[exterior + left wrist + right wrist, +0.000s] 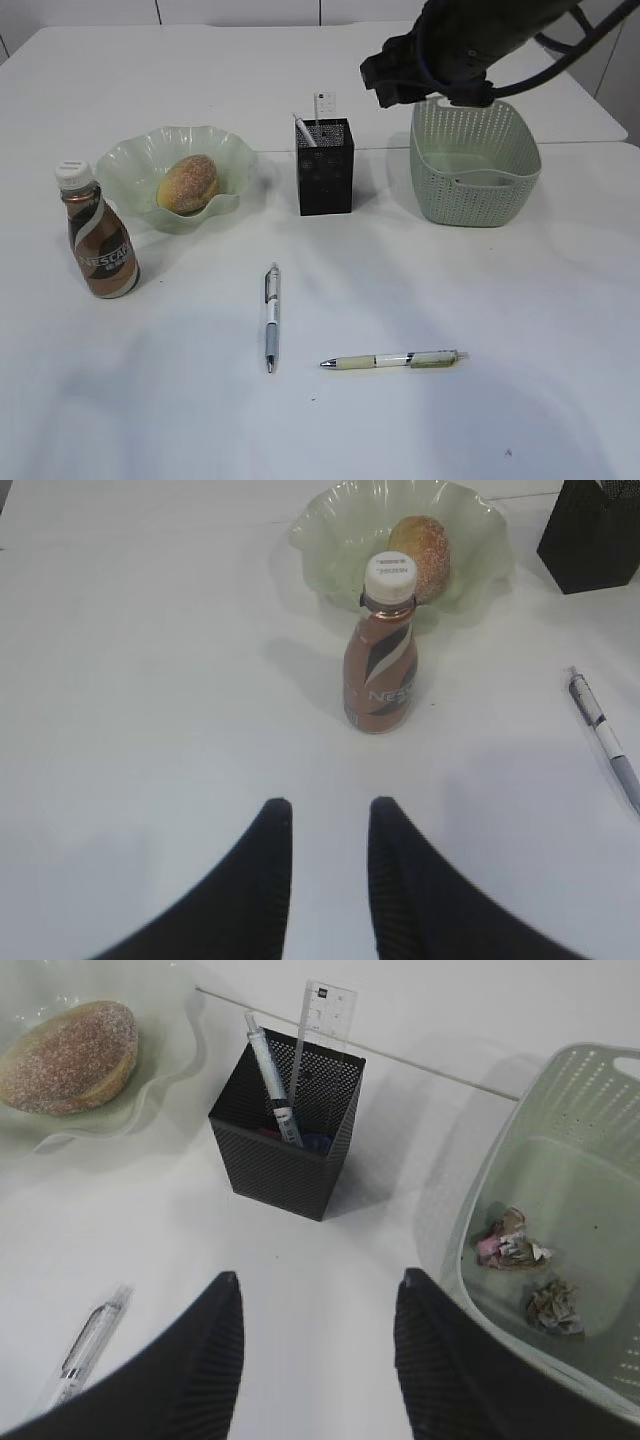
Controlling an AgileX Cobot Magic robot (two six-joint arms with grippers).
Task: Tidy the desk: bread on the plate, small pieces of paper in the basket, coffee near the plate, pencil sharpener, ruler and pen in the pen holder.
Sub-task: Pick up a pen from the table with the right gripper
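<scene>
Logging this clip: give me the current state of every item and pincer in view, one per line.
bread: in the plate
coffee: upright, capped, beside the plate
pen holder: upright, holds a pen and the ruler
basket: holds two paper balls
grey pen: lying on the desk
green pen: lying on the desk
left pincer: open, empty
right pincer: open, empty

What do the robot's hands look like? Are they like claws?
A bit like claws! Each gripper has two black fingers that curve and narrow toward the tips, with fine ribbed lines on the inner sides. You can see this on the left gripper and the right gripper. In the exterior view, the right arm is dark and chunky, with black cables looping off it.
</scene>
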